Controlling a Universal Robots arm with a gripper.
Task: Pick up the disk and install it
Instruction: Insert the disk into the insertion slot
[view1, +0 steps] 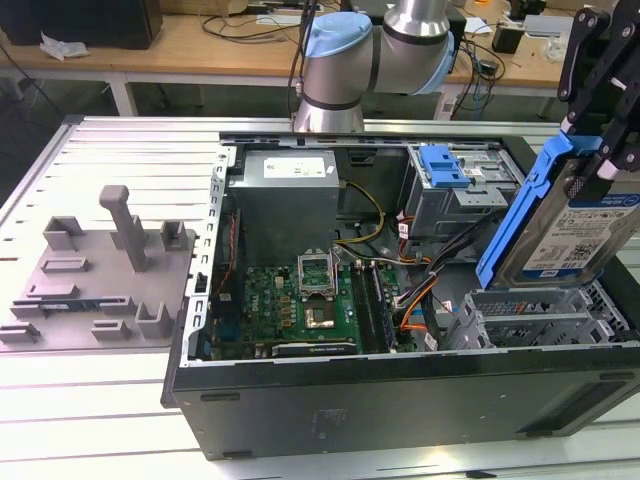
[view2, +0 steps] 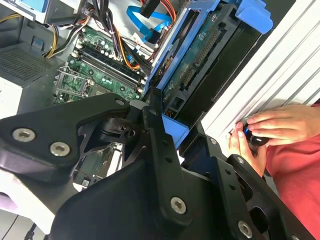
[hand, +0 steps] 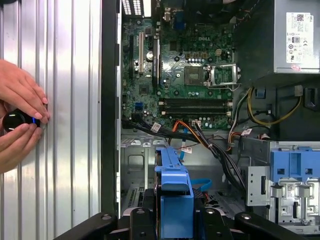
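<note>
My black tool (view1: 595, 165) clamps the flat silver blue-framed disk (view1: 578, 235), held over the grey metal drive cage (view1: 530, 315) of the open black computer case (view1: 400, 405); pickup done, installing not yet.

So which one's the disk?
Find the open computer case; at the exterior view's right, the black hand holds the disk above it. It's a silver slab with a white-and-blue label and blue frame, unlike the smaller blue latch inside.
</note>
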